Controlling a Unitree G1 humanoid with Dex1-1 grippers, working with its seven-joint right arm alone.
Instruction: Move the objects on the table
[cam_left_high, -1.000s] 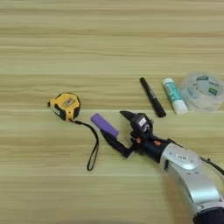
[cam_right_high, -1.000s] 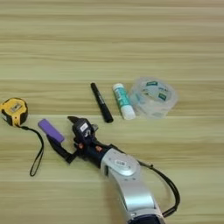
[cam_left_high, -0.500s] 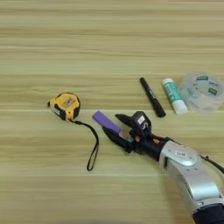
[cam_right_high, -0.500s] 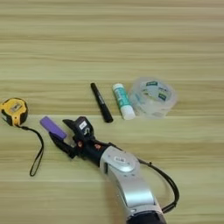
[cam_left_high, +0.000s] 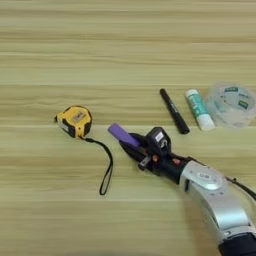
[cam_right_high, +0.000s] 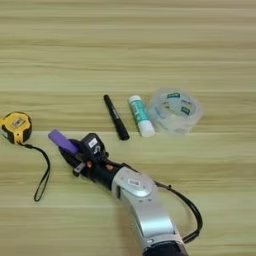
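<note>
A small purple block (cam_left_high: 121, 134) lies left of centre, with its right end between the black fingers of my right gripper (cam_left_high: 135, 145), which is shut on it. The silver forearm (cam_left_high: 215, 200) comes in from the bottom right. A yellow-black tape measure (cam_left_high: 74, 121) sits further left, and its black wrist strap (cam_left_high: 106, 167) trails down to the right, clear of the gripper. A black marker pen (cam_left_high: 174, 111) and a white glue stick with a teal label (cam_left_high: 199, 109) lie side by side at the right, beyond the gripper.
A clear roll of tape (cam_left_high: 231, 104) rests just right of the glue stick. A black cable (cam_right_high: 192, 212) loops beside the forearm. The light wooden table (cam_left_high: 100, 50) stretches bare across the far third and the lower left.
The gripper's fingers have shut on the purple block's near end. The block has shifted slightly away from me. The other objects have not moved.
</note>
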